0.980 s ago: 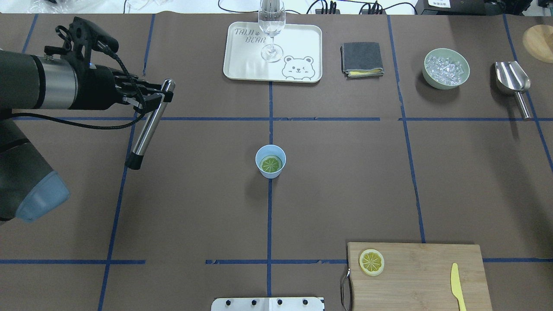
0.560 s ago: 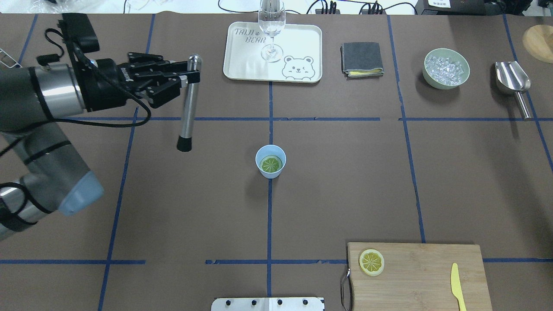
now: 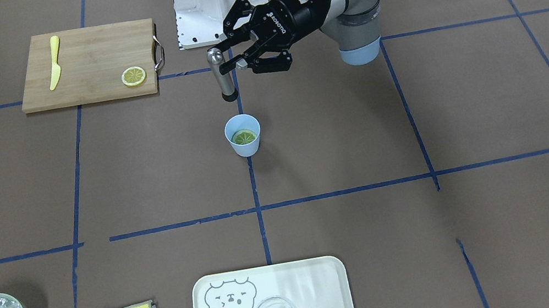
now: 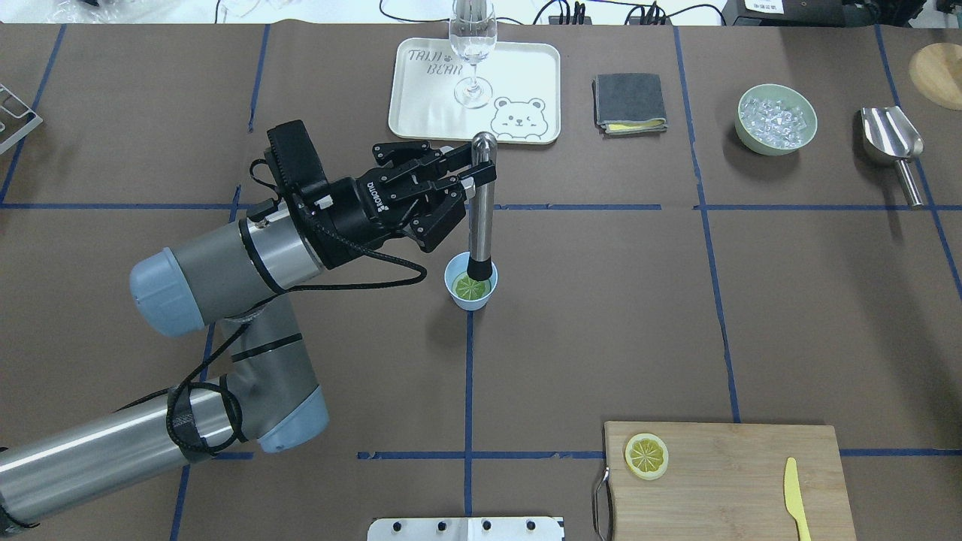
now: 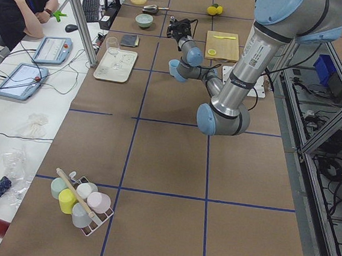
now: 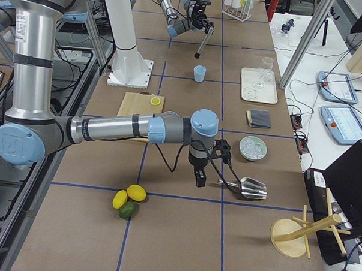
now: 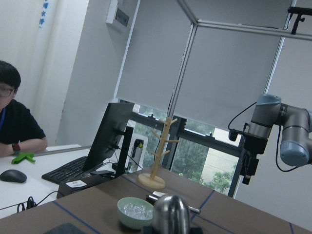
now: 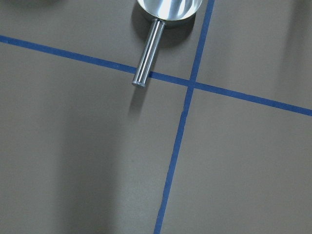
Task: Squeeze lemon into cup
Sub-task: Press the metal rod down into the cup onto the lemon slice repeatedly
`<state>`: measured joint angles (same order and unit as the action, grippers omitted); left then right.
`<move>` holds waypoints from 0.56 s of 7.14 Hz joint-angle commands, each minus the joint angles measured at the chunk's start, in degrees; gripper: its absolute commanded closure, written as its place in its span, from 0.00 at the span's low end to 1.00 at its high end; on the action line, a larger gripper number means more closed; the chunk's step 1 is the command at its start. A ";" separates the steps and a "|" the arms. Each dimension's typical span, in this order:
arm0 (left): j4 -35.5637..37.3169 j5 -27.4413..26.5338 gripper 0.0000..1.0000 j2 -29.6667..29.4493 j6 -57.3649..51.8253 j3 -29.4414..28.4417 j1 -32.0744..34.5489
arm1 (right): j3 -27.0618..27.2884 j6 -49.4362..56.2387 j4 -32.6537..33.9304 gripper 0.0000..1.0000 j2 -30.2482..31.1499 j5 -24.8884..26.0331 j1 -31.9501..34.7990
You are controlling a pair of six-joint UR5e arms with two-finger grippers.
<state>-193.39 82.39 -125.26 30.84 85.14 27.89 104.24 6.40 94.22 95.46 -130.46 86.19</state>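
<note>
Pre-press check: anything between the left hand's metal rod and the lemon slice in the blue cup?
Nothing visible. The black-tipped steel rod in the left hand hangs above the light-blue plastic cup; the greenish lemon slice lies uncovered inside.

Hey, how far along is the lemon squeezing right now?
Done: the lemon lies inside the cup. In hand: the left gripper holds a metal muddler upright, its black tip above the cup. Left: lowering it and pressing the slice.
</note>
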 commanded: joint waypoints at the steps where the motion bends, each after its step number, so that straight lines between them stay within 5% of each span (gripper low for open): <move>1: -5.51 -4.85 1.00 -0.43 -7.42 -2.87 -0.30 | 0.00 0.02 0.00 0.00 -0.01 -0.06 0.03; 4: -5.16 -8.30 1.00 0.10 -8.08 -6.72 -1.44 | -0.09 -0.07 0.00 0.00 0.08 0.03 0.03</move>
<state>-198.60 75.21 -125.30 23.09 80.18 26.81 104.16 6.39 94.22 95.55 -130.50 86.22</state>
